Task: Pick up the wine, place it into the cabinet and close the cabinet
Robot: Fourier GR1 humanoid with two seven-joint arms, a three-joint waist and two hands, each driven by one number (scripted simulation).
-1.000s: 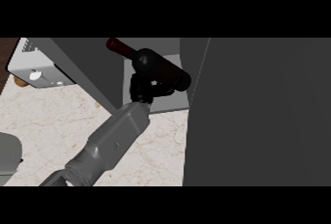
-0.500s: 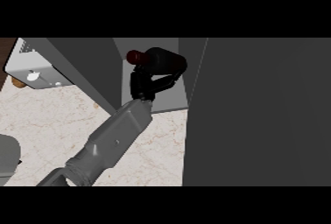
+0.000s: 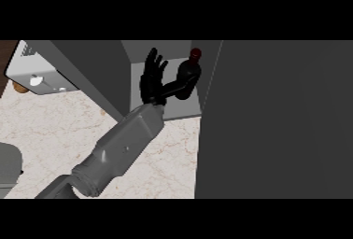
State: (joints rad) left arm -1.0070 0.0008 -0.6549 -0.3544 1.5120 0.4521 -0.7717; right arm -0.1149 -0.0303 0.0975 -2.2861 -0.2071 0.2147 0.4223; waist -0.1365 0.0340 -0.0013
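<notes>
The wine bottle, dark with a red cap, stands upright inside the open cabinet, close to its right side. My left hand is inside the cabinet just left of the bottle. Its fingers are straight and point up and away; the thumb reaches right to the bottle's body. Whether the thumb touches the bottle I cannot tell. The grey forearm runs down to the lower left. My right hand does not show.
The cabinet's dark door fills the right half of the view. Its grey left wall slants across the upper left. A white appliance stands behind it. A grey rounded object sits at the left edge on the marble counter.
The hand stayed almost in place, opened its fingers and let go of the tilted bottle, which swung towards upright.
</notes>
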